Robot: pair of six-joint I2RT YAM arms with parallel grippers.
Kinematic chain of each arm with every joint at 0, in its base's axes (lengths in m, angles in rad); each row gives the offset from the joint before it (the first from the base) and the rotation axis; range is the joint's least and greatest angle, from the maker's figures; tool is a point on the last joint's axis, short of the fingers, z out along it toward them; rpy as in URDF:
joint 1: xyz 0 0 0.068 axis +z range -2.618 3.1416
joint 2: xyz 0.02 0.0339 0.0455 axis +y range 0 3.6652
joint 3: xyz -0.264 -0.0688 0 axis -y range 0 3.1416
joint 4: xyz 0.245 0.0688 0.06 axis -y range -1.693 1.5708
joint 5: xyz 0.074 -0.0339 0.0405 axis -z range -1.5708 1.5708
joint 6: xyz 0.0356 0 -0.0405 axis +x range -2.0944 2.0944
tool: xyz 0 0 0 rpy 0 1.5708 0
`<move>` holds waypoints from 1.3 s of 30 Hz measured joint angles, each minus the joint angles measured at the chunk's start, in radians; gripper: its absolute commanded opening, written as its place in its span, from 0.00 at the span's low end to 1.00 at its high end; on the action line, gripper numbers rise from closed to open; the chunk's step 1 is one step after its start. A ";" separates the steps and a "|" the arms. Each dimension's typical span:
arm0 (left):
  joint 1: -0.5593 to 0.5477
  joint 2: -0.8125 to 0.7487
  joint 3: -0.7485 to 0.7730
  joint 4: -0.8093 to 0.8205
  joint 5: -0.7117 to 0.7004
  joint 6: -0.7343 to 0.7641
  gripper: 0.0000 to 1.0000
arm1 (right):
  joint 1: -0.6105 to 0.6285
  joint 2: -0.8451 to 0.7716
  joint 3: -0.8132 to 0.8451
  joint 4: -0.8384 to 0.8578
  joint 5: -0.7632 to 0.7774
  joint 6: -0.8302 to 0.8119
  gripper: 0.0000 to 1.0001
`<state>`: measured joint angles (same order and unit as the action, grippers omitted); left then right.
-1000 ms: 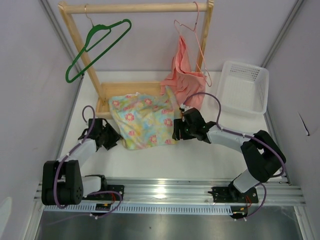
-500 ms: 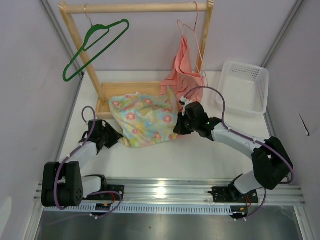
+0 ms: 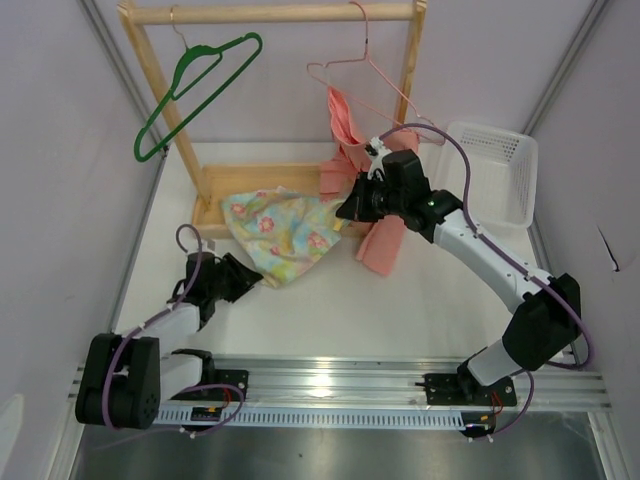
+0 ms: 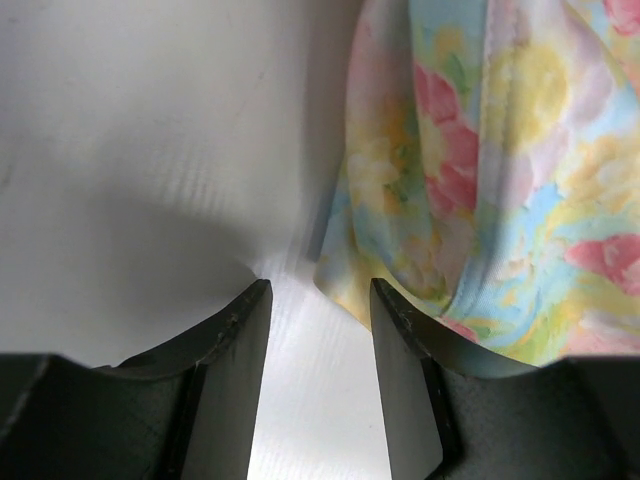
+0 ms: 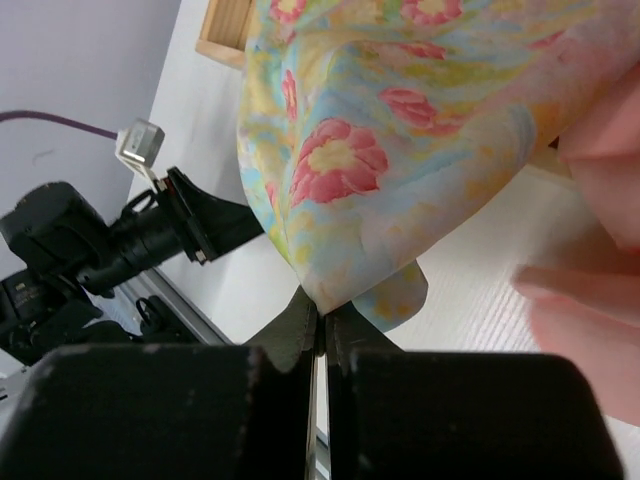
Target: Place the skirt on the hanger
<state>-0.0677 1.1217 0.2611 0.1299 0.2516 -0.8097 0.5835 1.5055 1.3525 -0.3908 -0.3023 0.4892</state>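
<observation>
Skirt (image 3: 280,235) edge in right gripper (image 5: 322,312), left gripper (image 4: 318,300) spread

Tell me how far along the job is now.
Done: the right tool is shut on an edge of the skirt. In hand: the left tool is open at a corner of the cloth, holding nothing. Left: the hanger hangs bare on the rack, so the skirt is not yet on it.

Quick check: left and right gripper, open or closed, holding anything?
Left gripper: open, holding nothing; a corner of the skirt lies between the fingertips.
Right gripper: closed, pinching a fold of the skirt.
</observation>
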 measured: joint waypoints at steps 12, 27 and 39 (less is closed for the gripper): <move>-0.031 0.090 -0.040 0.177 0.065 -0.031 0.32 | -0.005 0.047 0.085 -0.031 -0.044 0.013 0.00; -0.043 -0.132 0.114 -0.184 -0.019 0.004 0.00 | -0.005 0.049 0.088 -0.043 -0.052 0.010 0.00; -0.043 -0.493 0.597 -0.863 -0.383 0.049 0.00 | -0.008 -0.010 0.030 -0.102 -0.033 -0.039 0.00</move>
<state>-0.1112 0.6285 0.8585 -0.7334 -0.1318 -0.7605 0.5755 1.4952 1.3823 -0.4927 -0.3355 0.4500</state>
